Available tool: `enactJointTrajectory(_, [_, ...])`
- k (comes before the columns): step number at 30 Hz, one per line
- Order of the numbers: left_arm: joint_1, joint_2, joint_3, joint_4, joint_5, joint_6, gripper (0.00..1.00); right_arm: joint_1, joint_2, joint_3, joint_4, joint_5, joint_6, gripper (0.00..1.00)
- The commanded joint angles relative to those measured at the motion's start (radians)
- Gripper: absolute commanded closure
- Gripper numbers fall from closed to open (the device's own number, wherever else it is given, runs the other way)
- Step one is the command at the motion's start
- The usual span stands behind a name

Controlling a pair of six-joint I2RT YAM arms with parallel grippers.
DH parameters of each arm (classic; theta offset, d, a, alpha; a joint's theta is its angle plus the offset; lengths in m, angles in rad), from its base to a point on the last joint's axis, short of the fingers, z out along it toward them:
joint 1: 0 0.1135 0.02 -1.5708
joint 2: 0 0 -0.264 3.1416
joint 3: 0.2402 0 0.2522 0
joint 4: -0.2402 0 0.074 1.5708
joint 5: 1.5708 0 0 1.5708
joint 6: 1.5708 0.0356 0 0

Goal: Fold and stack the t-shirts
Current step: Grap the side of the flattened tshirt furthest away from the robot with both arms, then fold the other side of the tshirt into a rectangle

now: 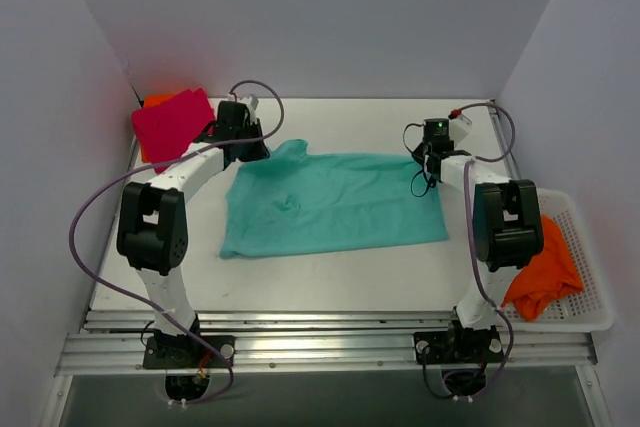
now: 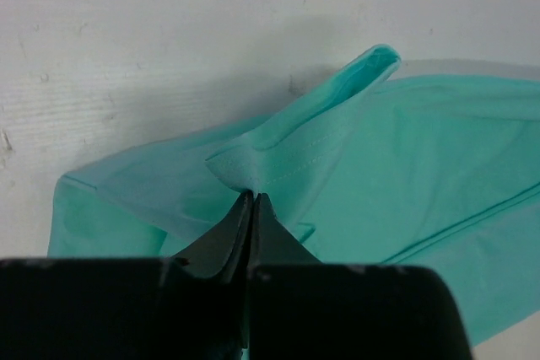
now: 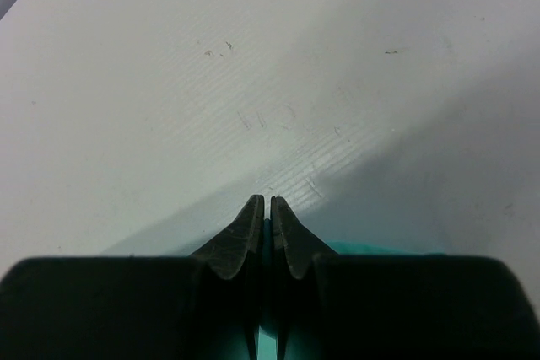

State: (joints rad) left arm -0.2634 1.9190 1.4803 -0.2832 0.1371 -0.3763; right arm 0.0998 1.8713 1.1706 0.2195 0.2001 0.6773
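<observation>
A teal t-shirt (image 1: 335, 202) lies spread across the middle of the table. My left gripper (image 1: 258, 150) is shut on its far left corner; the left wrist view shows the jaws (image 2: 253, 200) pinching a raised fold of teal cloth (image 2: 337, 124). My right gripper (image 1: 432, 175) is shut on the far right corner; in the right wrist view teal cloth (image 3: 268, 242) shows between its closed fingers (image 3: 240, 238). A folded magenta-pink shirt (image 1: 172, 124) lies on a folded orange one (image 1: 156, 102) at the far left corner. A crumpled orange shirt (image 1: 545, 269) lies in a white basket.
The white basket (image 1: 590, 297) stands off the table's right edge. Grey walls enclose the table on the left, back and right. Purple cables loop from both arms.
</observation>
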Motion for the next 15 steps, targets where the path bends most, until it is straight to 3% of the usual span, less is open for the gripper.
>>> enactJointTrajectory(1, [-0.025,-0.127,-0.076,0.072,-0.042,0.013,0.98,0.009,-0.112,-0.069,0.007,0.005,0.002,1.0])
enactJointTrajectory(10, [-0.106,-0.365,-0.389,0.138,-0.164,-0.03,0.98,0.023,-0.274,-0.25,0.023,0.042,0.021,1.0])
enactJointTrajectory(15, [-0.25,-0.488,-0.538,0.127,-0.307,-0.081,0.98,0.021,-0.357,-0.383,0.035,0.071,0.044,1.0])
